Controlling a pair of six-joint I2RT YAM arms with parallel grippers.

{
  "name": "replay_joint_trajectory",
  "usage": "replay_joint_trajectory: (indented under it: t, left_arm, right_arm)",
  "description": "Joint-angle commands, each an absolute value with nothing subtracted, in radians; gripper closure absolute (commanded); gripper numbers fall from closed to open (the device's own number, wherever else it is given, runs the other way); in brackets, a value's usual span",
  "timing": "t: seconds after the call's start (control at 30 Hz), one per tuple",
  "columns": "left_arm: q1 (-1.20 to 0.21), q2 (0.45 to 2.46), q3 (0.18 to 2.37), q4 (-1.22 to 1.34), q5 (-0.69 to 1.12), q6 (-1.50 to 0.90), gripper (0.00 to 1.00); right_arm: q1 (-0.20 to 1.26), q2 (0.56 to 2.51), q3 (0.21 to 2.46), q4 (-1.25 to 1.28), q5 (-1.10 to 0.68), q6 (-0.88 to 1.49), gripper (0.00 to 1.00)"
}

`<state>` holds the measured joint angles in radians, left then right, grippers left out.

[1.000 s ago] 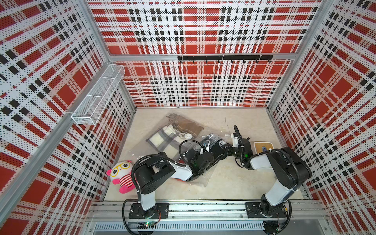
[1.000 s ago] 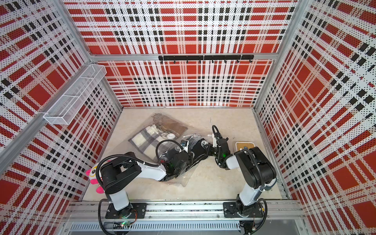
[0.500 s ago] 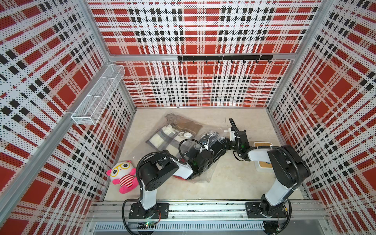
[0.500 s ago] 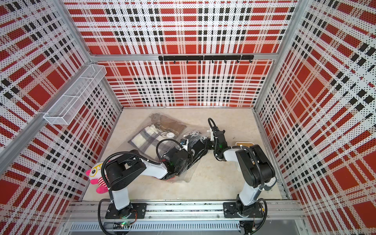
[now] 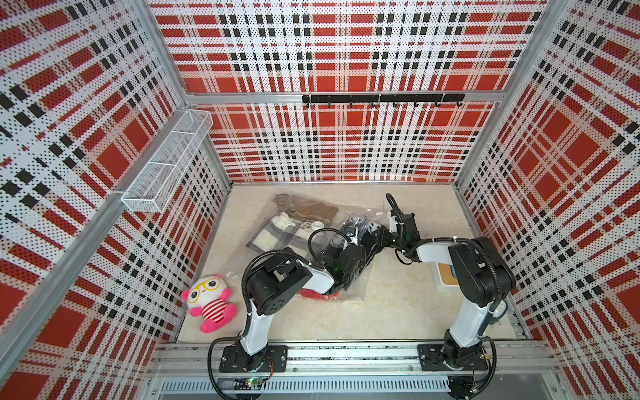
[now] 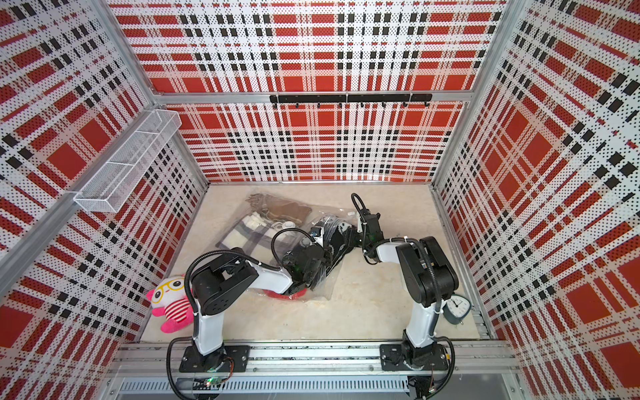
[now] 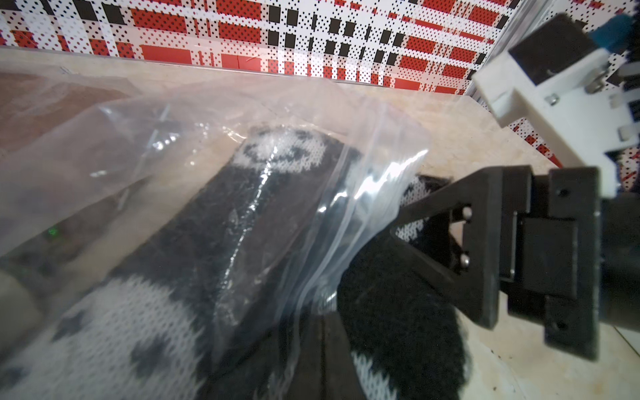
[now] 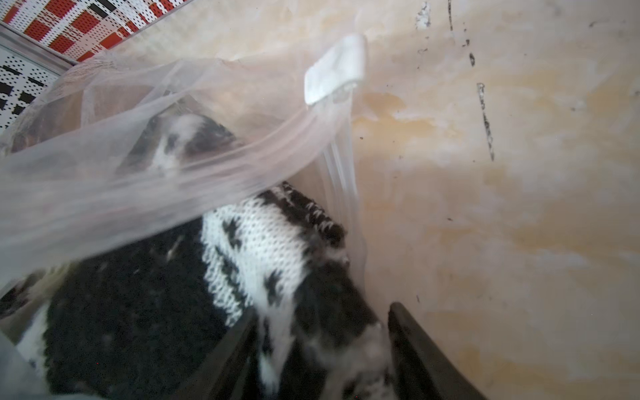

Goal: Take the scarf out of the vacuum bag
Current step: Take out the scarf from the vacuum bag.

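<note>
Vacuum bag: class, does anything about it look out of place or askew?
Yes. The vacuum bag lies crumpled with its mouth open, and the black-and-white scarf sticks partway out of it.

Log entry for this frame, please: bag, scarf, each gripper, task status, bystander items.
vacuum bag: clear plastic, lying on the table, mouth open
scarf: black-and-white knit, partly inside the bag, one end sticking out of the mouth
left gripper: shut, pinching the bag's edge
right gripper: open, fingers either side of the scarf's free end
task status: scarf not yet out
also present: plush toy, alarm clock
</note>
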<state>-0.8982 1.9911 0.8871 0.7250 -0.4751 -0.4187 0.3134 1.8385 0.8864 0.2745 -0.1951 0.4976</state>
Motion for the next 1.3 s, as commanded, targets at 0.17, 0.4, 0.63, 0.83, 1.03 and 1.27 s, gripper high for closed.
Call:
replay_joint_trajectory:
  t: [0.17, 0.4, 0.63, 0.83, 1.03, 1.27]
  left_arm:
    - [-0.9, 2.016, 0.874, 0.736, -0.443, -0.428, 1.0]
    - [-0.887, 2.019, 0.869, 0.748, -0.427, -0.441, 1.0]
    - [-0.877, 2.029, 0.877, 0.748, -0.431, -0.443, 1.0]
    - [-0.877, 2.036, 0.873, 0.752, -0.422, -0.445, 1.0]
    - [-0.884, 2.025, 0.848, 0.771, -0.42, -0.445, 1.0]
    - [-0.882, 2.014, 0.821, 0.788, -0.416, -0.445, 1.0]
  right_arm:
    - [0.301, 1.871, 0.846, 0.381, -0.276, 0.525, 0.8]
    - [0.304, 1.77, 0.702, 0.452, -0.287, 0.546, 0.95]
    - [0.337, 1.724, 0.639, 0.439, -0.293, 0.573, 0.95]
    - [0.341, 1.646, 0.529, 0.452, -0.272, 0.587, 0.95]
    - [0.281, 1.637, 0.542, 0.42, -0.305, 0.565, 0.52]
    - [0.246, 1.568, 0.619, 0.349, -0.232, 0.52, 0.0]
